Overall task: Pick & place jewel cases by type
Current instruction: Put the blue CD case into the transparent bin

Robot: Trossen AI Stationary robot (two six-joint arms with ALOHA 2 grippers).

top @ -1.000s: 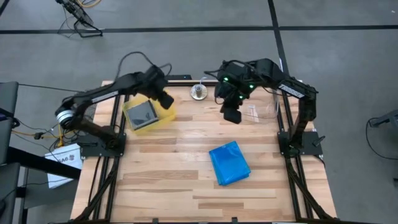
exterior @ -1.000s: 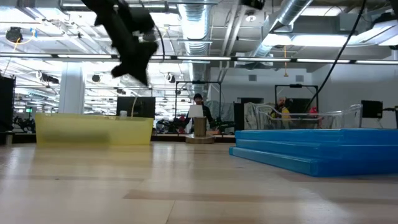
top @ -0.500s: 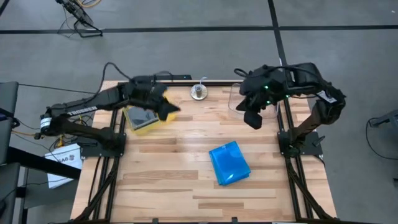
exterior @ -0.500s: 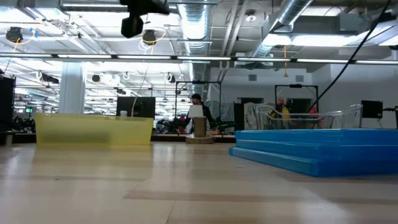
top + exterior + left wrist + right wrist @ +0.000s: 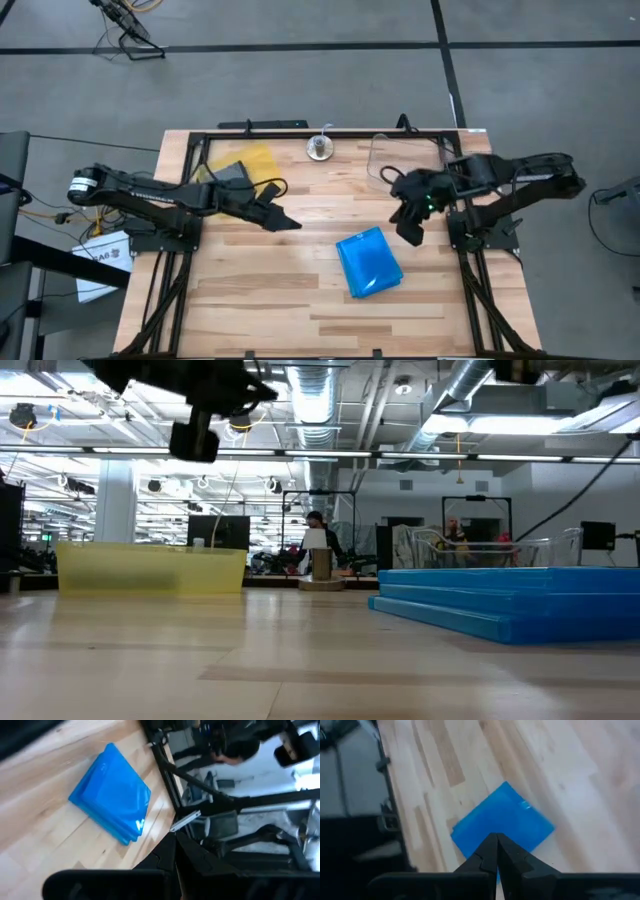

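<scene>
A stack of bright blue jewel cases (image 5: 368,262) (image 5: 510,600) lies flat on the wooden table, right of its middle. My left gripper (image 5: 290,224) (image 5: 175,840) hovers shut to the left of the stack, pointing toward it. My right gripper (image 5: 412,236) (image 5: 496,837) hangs shut just beyond the stack's far right corner, tipped down at it. The yellow tray (image 5: 250,160) (image 5: 150,568) stands at the far left with a grey-clear case (image 5: 228,172) in it, partly hidden by my left arm.
A clear plastic bin (image 5: 405,160) stands at the far right corner. A small spool (image 5: 320,148) (image 5: 321,565) sits at the middle of the far edge. Bare wood (image 5: 290,290) stretches along the near half. People show in the room beyond the table.
My left gripper has swung from over the yellow tray toward the table's middle and the blue stack, rolling as it went. My right gripper has come away from the clear bin toward the near edge and down, close to the blue stack. Both stay shut. The cases have not moved.
</scene>
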